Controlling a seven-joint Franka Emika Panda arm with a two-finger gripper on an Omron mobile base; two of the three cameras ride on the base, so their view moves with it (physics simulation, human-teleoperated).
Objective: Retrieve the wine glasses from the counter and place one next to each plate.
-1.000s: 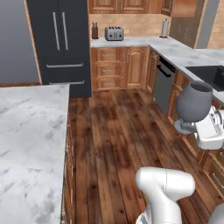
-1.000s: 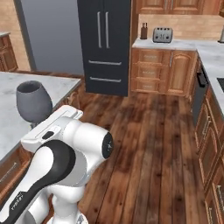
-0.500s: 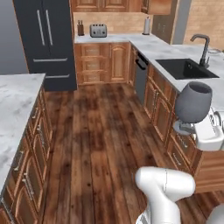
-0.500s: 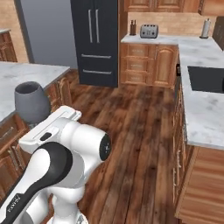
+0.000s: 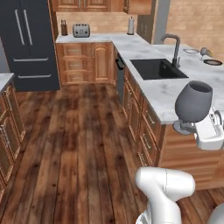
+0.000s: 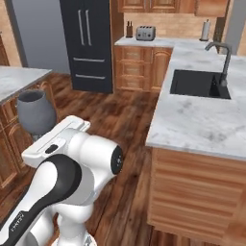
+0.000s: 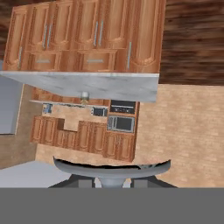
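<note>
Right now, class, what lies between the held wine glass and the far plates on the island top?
In the left base view: bare marble island top, black sink and faucet, between wine glass and plates.

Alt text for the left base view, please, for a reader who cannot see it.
A smoky-grey translucent stemmed wine glass is held upright by the white arm's end effector at right, beside a long white marble island top with a black sink. Far back stand a silver toaster and a dark refrigerator.

A home kitchen, computer-rendered. A tall black French-door refrigerator (image 5: 28, 41) stood at 11 o'clock, beside brown wooden cabinets (image 5: 87, 61) under white grey-veined marble. A toaster (image 5: 81, 30), knife block (image 5: 64, 28) and paper towel roll (image 5: 130, 26) sat on the far worktop at 12 o'clock. At 2 o'clock a black sink (image 5: 158, 68) with a curved faucet (image 5: 174, 48) was set in a long marble top. Dark wood planks (image 5: 74, 140) covered the floor.
</note>
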